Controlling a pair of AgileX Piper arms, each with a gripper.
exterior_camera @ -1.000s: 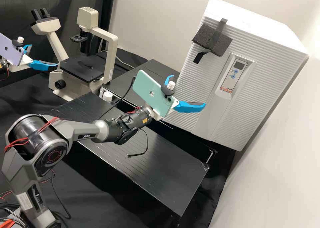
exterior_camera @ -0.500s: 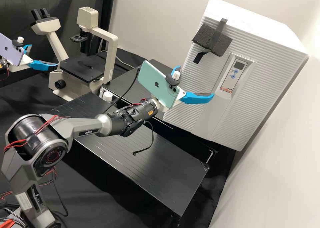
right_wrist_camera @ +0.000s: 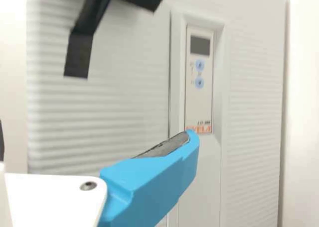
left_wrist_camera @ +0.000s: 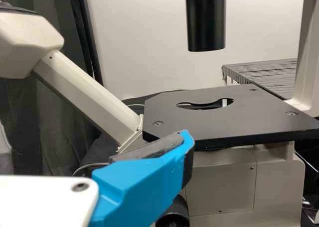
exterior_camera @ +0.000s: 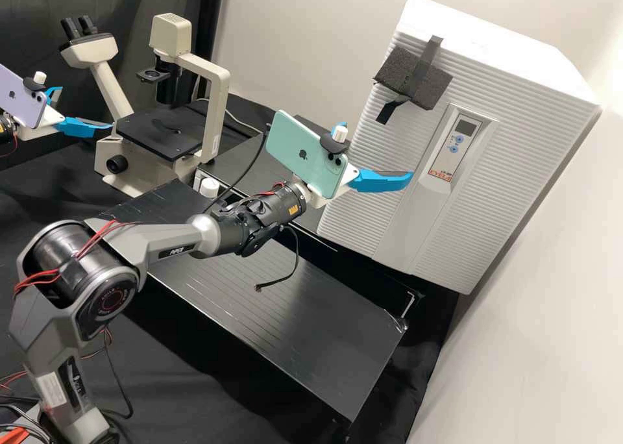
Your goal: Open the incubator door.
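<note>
Seen in the high view, right arm coming from the lower left corner, raised to a thick elbow, bent there, then stretched long and slightly upward above the black table, with the wrist directed toward the incubator. At its end, right claw held wide, with nothing between, pointing to the front of the incubator, below the foam block and near the control panel. One finger in front of the lower end of this panel in the right wrist view; cannot tell if touching or a little apart. Green phone fixed on this claw, standing tilted, partly hiding the farther finger. Incubator at the right side, behind the table, with the door closed, ribbed in the front, and the foam block fastened by black tape high on it. At the left edge, left claw also wide and with nothing in it, held nearly level beside the microscope, with a purple phone on top. In the left wrist view, its near finger before the black stage of the microscope.
</note>
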